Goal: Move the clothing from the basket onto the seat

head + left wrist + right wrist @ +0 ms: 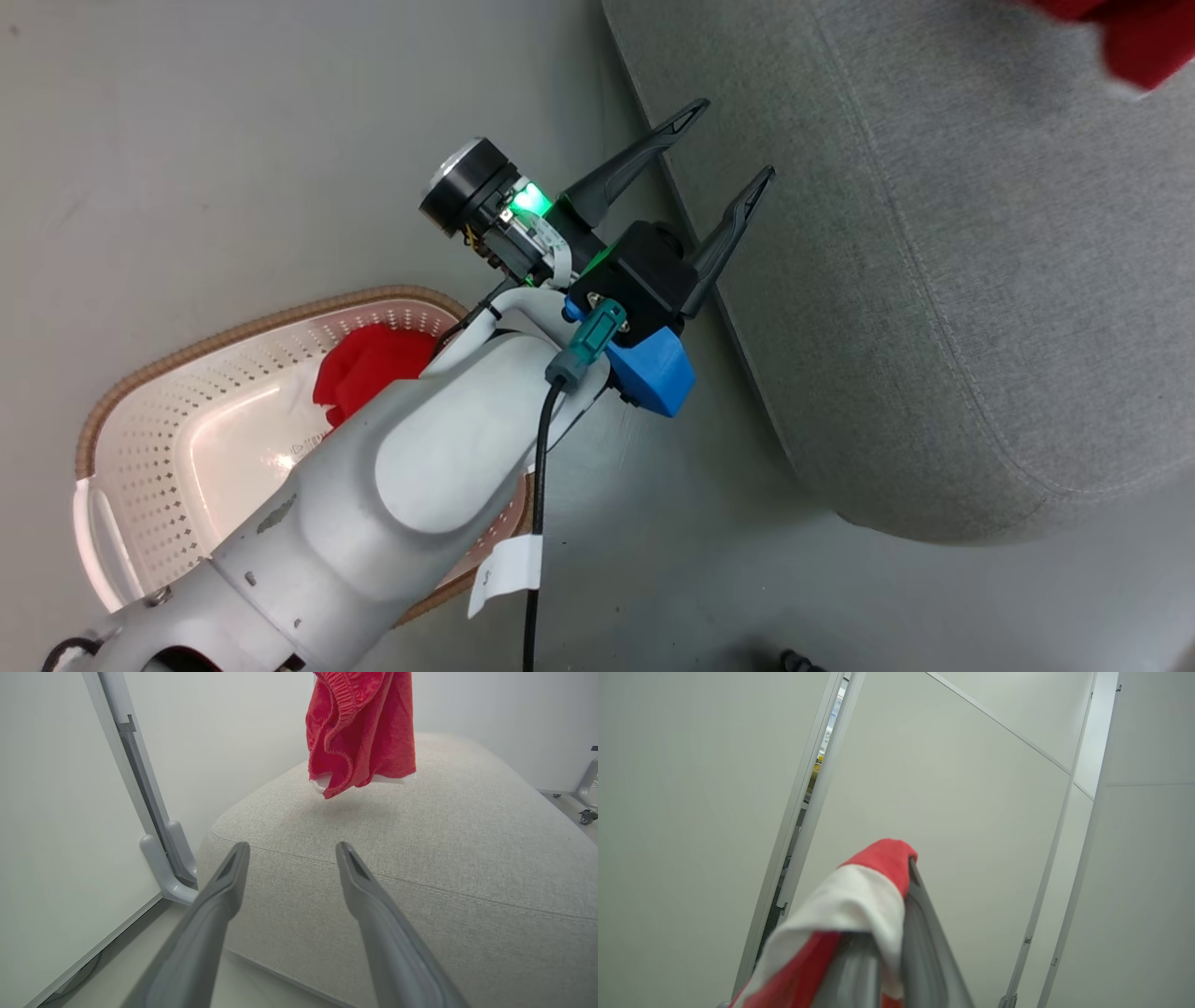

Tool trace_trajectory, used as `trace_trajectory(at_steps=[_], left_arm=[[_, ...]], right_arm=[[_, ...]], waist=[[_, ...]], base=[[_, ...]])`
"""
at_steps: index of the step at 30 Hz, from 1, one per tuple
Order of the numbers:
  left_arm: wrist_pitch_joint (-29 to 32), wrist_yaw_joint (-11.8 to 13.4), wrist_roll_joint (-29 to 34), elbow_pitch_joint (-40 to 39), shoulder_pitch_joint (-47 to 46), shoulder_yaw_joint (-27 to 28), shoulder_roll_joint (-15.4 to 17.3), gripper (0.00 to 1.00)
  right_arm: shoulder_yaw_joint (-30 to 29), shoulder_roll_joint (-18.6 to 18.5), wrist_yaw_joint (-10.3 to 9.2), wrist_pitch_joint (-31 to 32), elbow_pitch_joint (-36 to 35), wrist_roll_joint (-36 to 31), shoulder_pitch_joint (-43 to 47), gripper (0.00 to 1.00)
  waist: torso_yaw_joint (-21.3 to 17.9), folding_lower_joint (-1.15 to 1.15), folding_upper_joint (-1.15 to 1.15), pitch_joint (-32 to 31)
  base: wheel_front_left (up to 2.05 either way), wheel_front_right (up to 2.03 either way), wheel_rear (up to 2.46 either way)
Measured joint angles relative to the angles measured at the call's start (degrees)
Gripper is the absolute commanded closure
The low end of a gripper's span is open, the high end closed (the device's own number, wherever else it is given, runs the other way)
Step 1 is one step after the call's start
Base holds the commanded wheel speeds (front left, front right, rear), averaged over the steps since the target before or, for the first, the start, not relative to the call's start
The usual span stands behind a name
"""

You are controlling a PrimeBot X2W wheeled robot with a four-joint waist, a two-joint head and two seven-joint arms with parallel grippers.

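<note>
grey seat [934,280] | grey floor [233,140] | pale walls [971,812] | left claw [734,138] apart | right claw [896,872] grips clothing [364,732]

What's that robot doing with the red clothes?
It is moving them from the seat to the basket. Its right gripper is shut on a red garment, which hangs over the seat. Its left gripper is open and empty beside the seat's edge. The other garment lies in the basket.
</note>
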Motion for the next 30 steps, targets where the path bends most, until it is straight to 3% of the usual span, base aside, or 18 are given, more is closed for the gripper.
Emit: trace_trajectory(at_steps=[6, 10, 30], left_arm=[[1.8, 0.4, 1.0, -2.6, -2.3, -0.1, 1.9, 0.0], [2.9, 0.6, 1.5, -4.2, -3.2, -0.2, 2.8, 0.0], [6.2, 1.4, 2.0, -8.7, -4.2, -1.6, 5.7, 0.0]], right_arm=[[-6.1, -9.8, 0.0, 0.0, 5.5, 0.2, -6.5, 1.0], [-7.5, -10.8, 0.0, 0.0, 9.1, -0.1, -7.4, 1.0], [-7.2, 1.2, 0.0, 0.0, 24.8, -5.0, 2.4, 1.0]], waist=[[0.0, 0.0, 0.0, 5.2], [-0.3, 0.0, 0.0, 8.0], [-0.1, 0.0, 0.0, 13.7]], base=[[0.0, 0.0, 0.0], [0.0, 0.0, 0.0], [0.0, 0.0, 0.0]])
